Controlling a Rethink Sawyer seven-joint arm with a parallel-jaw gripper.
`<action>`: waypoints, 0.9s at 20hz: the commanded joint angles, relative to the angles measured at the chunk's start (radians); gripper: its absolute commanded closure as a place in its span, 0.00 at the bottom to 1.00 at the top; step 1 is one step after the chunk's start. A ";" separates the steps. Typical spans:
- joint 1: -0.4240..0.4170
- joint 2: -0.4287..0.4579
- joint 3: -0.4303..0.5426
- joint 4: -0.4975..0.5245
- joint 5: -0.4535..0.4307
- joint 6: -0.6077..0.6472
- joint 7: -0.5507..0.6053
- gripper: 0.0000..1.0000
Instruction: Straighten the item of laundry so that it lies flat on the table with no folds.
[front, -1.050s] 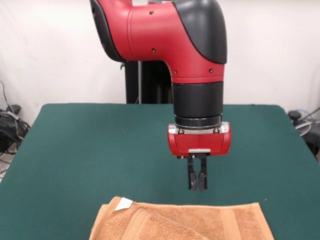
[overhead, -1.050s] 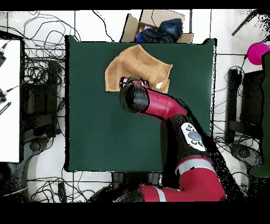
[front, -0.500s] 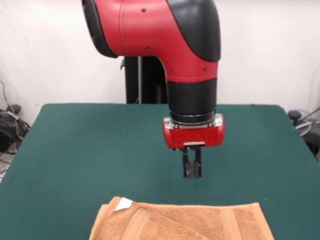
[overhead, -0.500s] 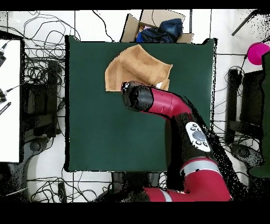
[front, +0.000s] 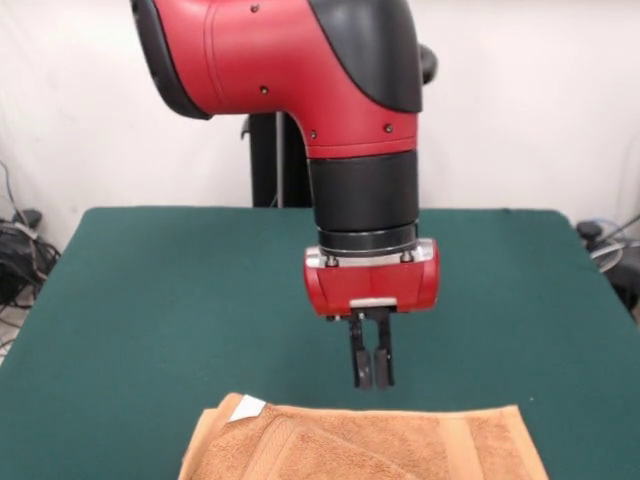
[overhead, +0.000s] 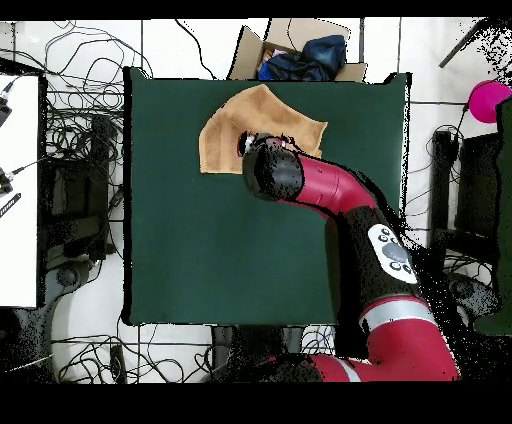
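- Front view, left to right: a tangle of cables (front: 18, 250) sits off the table's left side, the red and black arm (front: 330, 110) fills the middle, and more cables (front: 608, 245) lie beyond the right side.
- One orange-tan towel (front: 370, 445) lies at the near edge of the dark green table (front: 150, 300); a fold ridge crosses its left part and one small white tag (front: 247, 406) shows at its far left corner.
- One gripper (front: 371, 378) hangs just above the towel's far edge, its two black fingers (front: 360, 362) pressed close together and holding nothing.
- Nothing stands between gripper and towel; the green top lies bare to the left, the right and behind the arm.
- Overhead view, left to right: a white surface (overhead: 18, 190) borders the left, cables (overhead: 85, 150) crowd the floor beside the table (overhead: 200, 250), and a pink round object (overhead: 487, 100) sits at the far right.
- From above, the towel (overhead: 235, 125) lies rumpled and skewed near the table's top edge, one corner almost at that edge; the arm's head (overhead: 272, 172) covers part of it.
- One open cardboard box (overhead: 300, 52) holding dark cloth stands just past that edge.
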 joint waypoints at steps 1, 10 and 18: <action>0.072 0.079 0.051 -0.140 0.021 0.038 0.114 1.00; 0.121 0.223 0.015 -0.247 0.026 0.004 0.146 1.00; 0.242 0.355 -0.140 -0.443 0.060 0.137 0.199 1.00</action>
